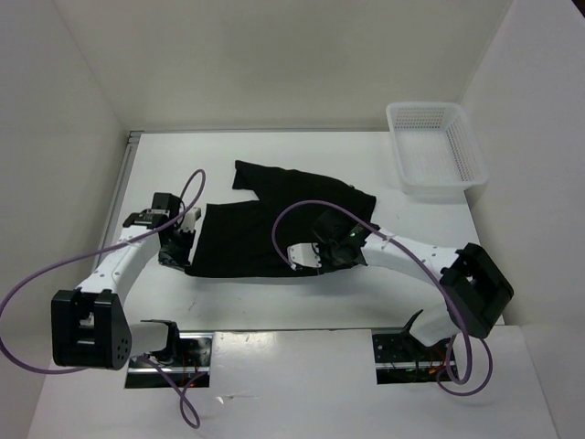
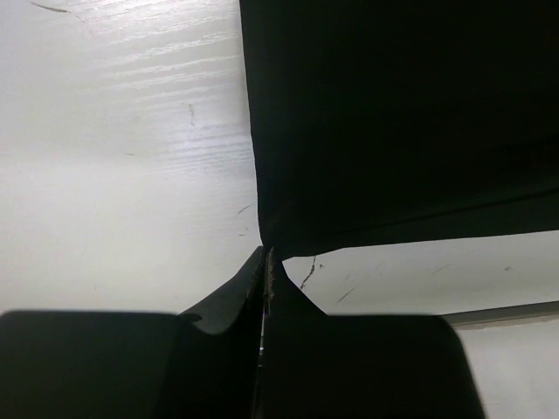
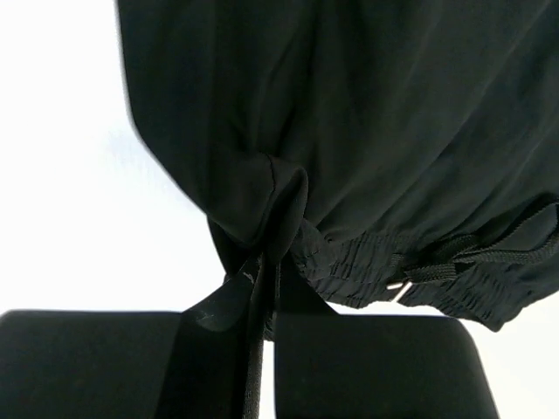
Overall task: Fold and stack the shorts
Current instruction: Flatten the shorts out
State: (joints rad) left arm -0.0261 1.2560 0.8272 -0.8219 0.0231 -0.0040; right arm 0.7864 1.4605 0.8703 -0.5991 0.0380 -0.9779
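The shorts (image 1: 265,229) lie spread across the middle of the white desk (image 1: 274,302), one black leg reaching toward the far side and the wider body lying nearer the arms. The left tool (image 1: 176,257) sits at the near-left corner of the fabric; in the left wrist view its fingers (image 2: 288,305) are pressed together, with the very corner of the cloth nipped at their tips and the rest of that edge held up off the desk. The right tool (image 1: 305,258) is at the near edge of the shorts, right of centre, and its fingers are likewise closed, pinching a gathered fold of black fabric just beside the elastic waistband (image 3: 367,262) and its drawstring (image 3: 489,253). A white mesh basket (image 1: 434,151) stands at the far right corner of the desk, well apart from the shorts.
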